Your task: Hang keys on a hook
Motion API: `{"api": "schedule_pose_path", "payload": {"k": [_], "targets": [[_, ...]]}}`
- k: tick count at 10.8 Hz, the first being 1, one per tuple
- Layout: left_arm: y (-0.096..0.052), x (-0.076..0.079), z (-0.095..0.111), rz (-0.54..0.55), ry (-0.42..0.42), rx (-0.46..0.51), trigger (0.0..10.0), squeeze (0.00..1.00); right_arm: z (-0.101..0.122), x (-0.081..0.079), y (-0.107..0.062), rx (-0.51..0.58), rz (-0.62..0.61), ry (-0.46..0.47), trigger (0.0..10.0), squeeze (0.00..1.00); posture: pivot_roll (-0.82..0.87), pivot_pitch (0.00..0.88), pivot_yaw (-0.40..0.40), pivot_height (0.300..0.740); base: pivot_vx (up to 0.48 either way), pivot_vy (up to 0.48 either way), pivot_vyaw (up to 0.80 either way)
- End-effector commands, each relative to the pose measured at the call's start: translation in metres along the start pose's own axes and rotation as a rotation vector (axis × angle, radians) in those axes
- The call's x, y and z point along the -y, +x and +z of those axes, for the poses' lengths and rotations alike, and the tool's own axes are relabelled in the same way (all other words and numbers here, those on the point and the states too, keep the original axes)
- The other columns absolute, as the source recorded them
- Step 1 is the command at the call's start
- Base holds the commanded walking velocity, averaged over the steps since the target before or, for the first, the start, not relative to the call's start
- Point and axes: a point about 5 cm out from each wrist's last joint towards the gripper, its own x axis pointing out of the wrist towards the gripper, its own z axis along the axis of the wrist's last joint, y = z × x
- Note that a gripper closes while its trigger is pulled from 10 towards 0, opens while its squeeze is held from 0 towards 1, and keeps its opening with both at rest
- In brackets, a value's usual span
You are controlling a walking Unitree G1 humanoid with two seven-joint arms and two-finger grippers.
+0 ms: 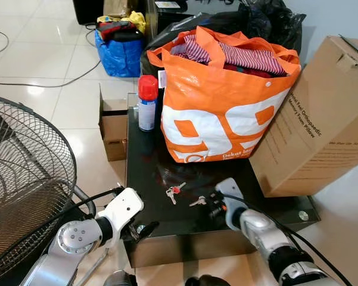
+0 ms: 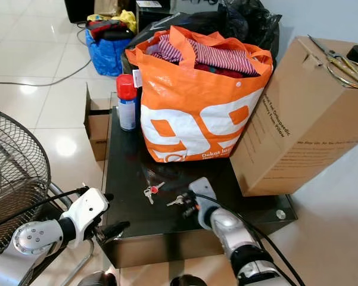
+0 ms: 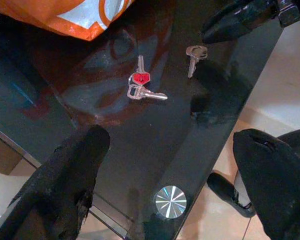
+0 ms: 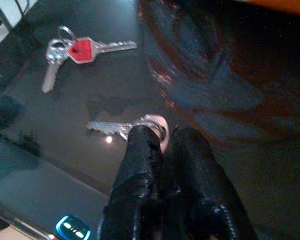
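A bunch of keys with a red cap lies on the black glass table, in front of the orange bag. Just to its right lies a single silver key. My right gripper hovers low over the table, nearly shut, by this key's round head. The key's blade still lies flat on the glass. My left gripper hovers open at the table's near left corner, a short way from the red-capped keys, with nothing between its fingers.
A full orange shopping bag and a red-capped spray can stand at the back of the table. A large cardboard box leans at its right. A floor fan stands at my left, with a small box behind it.
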Motion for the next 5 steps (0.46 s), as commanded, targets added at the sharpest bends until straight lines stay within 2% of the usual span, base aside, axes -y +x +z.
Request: {"api": "schedule_pose_path", "payload": {"k": [1,3,5], "targets": [[0.001,0.003,-0.001,-0.011,0.002,-0.004,10.0,0.00,0.001,0.000,0.001,-0.003,-0.009,-0.009,10.0,1.00,-0.01,0.101,-0.139,0.740,0.000,0.000,0.00],[-0.001,0.003,-0.001,-0.019,0.007,-0.009,10.0,0.00,0.003,-0.011,0.009,-0.033,-0.023,-0.022,10.0,1.00,0.00,0.119,-0.133,0.740,0.000,0.000,0.00],[-0.005,0.004,-0.002,-0.023,0.008,-0.015,10.0,0.00,0.005,-0.015,0.012,-0.042,-0.038,-0.004,10.0,1.00,0.00,0.128,-0.131,0.740,0.000,0.000,0.00]]}}
